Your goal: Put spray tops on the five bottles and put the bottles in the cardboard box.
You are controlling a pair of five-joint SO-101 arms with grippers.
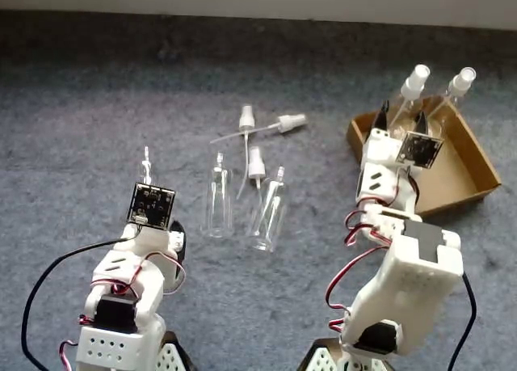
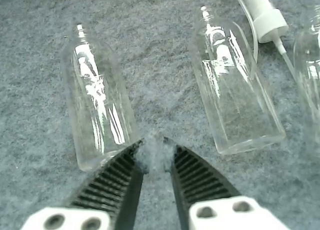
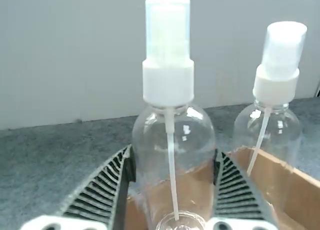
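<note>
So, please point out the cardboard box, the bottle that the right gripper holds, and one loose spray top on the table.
cardboard box (image 1: 464, 172), high view, on its bare floor.
held bottle (image 3: 172, 140), right wrist view, on its glass body.
loose spray top (image 1: 256, 164), high view, on its white head.

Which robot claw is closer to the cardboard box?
Right. The right gripper is at the cardboard box, gripping a capped bottle standing in it. The left gripper is far off across the carpet, beside an uncapped bottle lying flat.
</note>
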